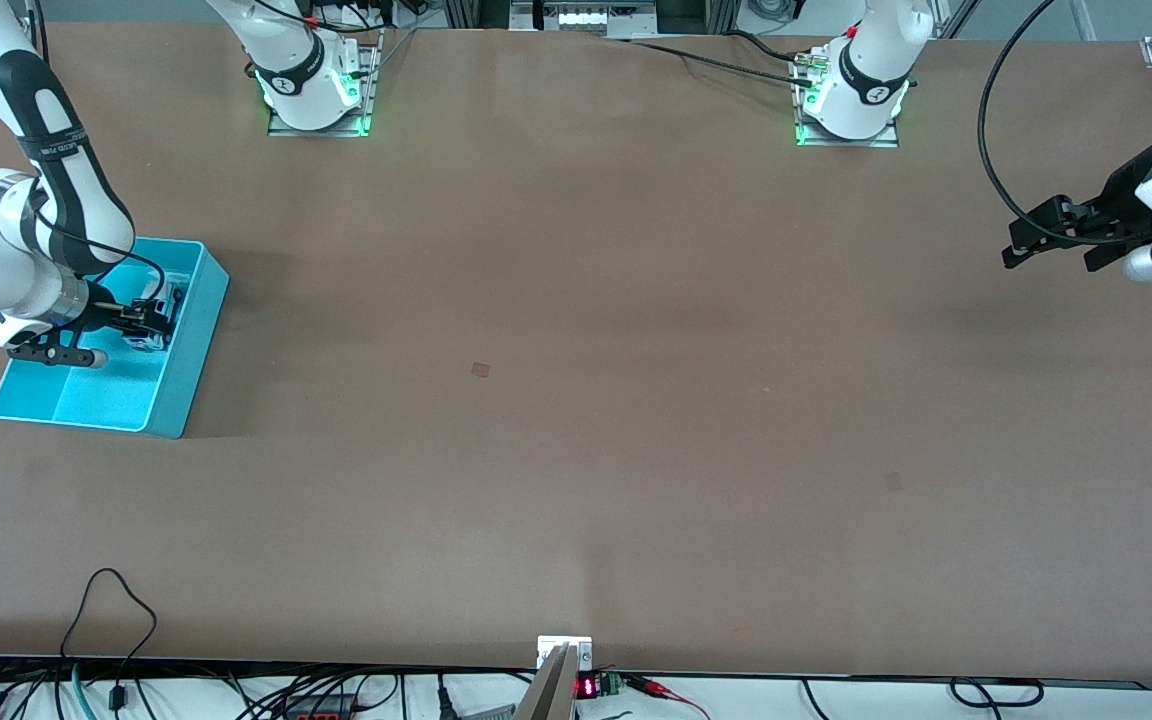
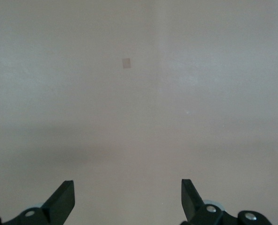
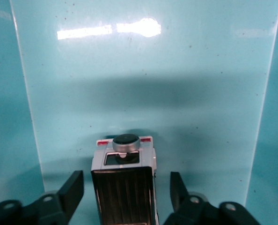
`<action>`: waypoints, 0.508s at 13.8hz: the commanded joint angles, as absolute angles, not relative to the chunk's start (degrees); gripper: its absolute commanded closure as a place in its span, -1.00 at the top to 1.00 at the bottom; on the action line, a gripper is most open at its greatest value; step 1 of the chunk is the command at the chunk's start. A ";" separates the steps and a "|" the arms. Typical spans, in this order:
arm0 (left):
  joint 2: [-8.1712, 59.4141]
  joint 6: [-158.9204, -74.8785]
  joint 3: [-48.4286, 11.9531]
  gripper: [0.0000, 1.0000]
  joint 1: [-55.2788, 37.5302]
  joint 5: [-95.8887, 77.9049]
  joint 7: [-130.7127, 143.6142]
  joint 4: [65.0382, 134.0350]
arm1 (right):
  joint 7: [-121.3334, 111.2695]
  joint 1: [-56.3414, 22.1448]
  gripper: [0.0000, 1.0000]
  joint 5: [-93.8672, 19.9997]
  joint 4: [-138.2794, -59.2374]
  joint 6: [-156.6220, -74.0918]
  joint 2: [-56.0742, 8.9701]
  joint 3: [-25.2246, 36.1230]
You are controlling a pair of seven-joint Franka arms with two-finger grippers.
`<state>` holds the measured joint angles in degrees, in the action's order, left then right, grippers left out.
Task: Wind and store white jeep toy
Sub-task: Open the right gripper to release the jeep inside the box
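A: Biggest worry inside the turquoise bin [image 1: 181,370]?

B: The right gripper [image 3: 125,190] is spread, its fingers clear of both sides of the white jeep toy [image 3: 125,180], which sits on the bin floor. If it lifts crooked, a finger could catch the toy and tip it or drag it out.

A: And the left gripper [image 2: 128,199]?

B: Spread and empty, waiting over bare table [image 1: 576,400] at its arm's end.

A: Any writing?

B: None I can read on the toy or bin.

A broad brown table [image 1: 576,400] — cables [image 1: 106,640] trailing along its near edge.
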<state>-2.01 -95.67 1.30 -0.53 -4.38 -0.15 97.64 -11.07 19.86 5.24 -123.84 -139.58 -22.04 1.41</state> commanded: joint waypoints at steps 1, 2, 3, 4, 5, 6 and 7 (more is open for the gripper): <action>-2.37 -95.45 0.79 1.00 -0.26 -2.72 0.97 97.82 | -11.42 20.30 1.00 5.01 -123.49 -139.31 -20.05 0.88; -2.55 -95.36 0.79 1.00 -0.26 -2.72 0.97 97.82 | -11.43 20.13 1.00 4.92 -122.96 -137.48 -18.56 0.88; -2.90 -95.36 0.97 1.00 -0.09 -2.72 0.97 97.82 | -11.34 19.95 1.00 4.92 -121.57 -134.33 -17.41 0.62; -3.25 -95.36 1.14 1.00 0.00 -2.81 0.97 97.82 | -11.16 19.78 1.00 4.83 -119.81 -130.56 -16.36 0.35; -3.95 -95.27 1.06 1.00 0.78 -2.81 0.97 97.82 | -11.16 19.69 1.00 4.83 -117.79 -126.95 -15.22 0.18; -4.39 -95.27 0.97 1.00 1.05 -2.90 0.97 97.82 | -11.16 19.69 1.00 4.40 -116.29 -123.96 -14.07 0.18; -4.92 -95.19 0.97 1.00 1.05 -2.90 0.97 97.65 | -11.16 19.51 1.00 3.26 -114.89 -121.32 -12.58 0.09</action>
